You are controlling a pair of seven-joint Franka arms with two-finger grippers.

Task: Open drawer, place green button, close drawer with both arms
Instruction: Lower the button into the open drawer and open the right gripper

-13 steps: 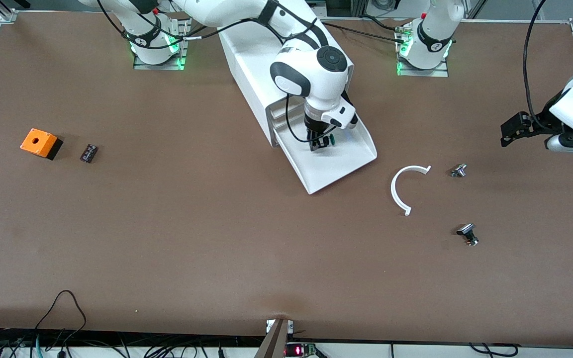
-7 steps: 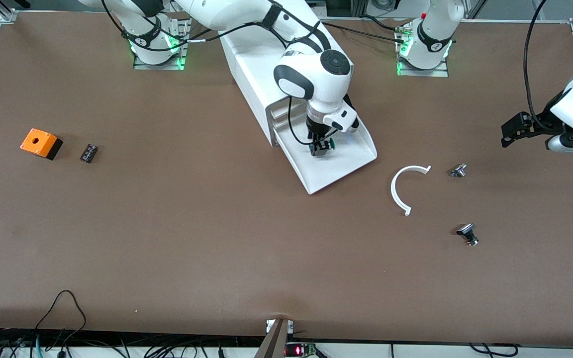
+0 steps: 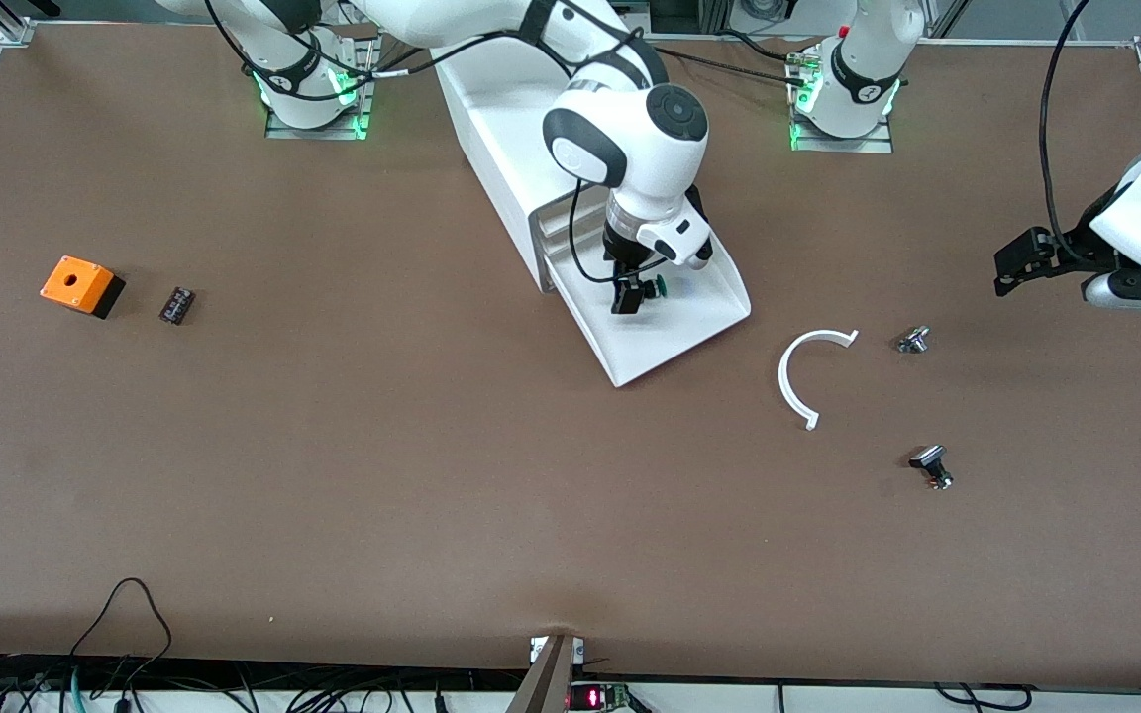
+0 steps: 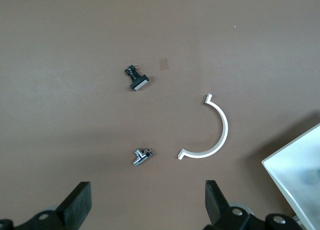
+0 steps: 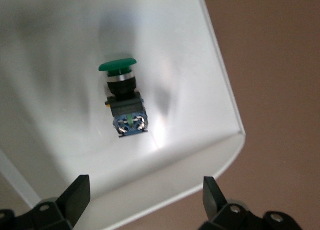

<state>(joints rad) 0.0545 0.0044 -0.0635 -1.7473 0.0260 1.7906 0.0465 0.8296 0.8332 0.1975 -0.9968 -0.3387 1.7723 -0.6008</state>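
Note:
The drawer (image 3: 665, 345) stands pulled out of the white cabinet (image 3: 501, 119) toward the front camera. The green-capped button (image 3: 659, 287) lies on its side inside the tray, also seen in the right wrist view (image 5: 124, 98) on the drawer floor (image 5: 60, 49). My right gripper (image 3: 627, 297) hovers over the drawer, open and empty (image 5: 144, 195), just above the button. My left gripper (image 3: 1008, 265) waits open and empty (image 4: 147, 202) over the table at the left arm's end, apart from the drawer.
A white arc piece (image 3: 800, 376), a silvery knob part (image 3: 913, 340) and a black-capped button (image 3: 931, 465) lie between the drawer and the left arm's end. An orange box (image 3: 81, 285) and a small dark block (image 3: 176, 304) lie toward the right arm's end.
My right gripper has let go of the green button in the drawer and lifted slightly. The left gripper has stayed in place.

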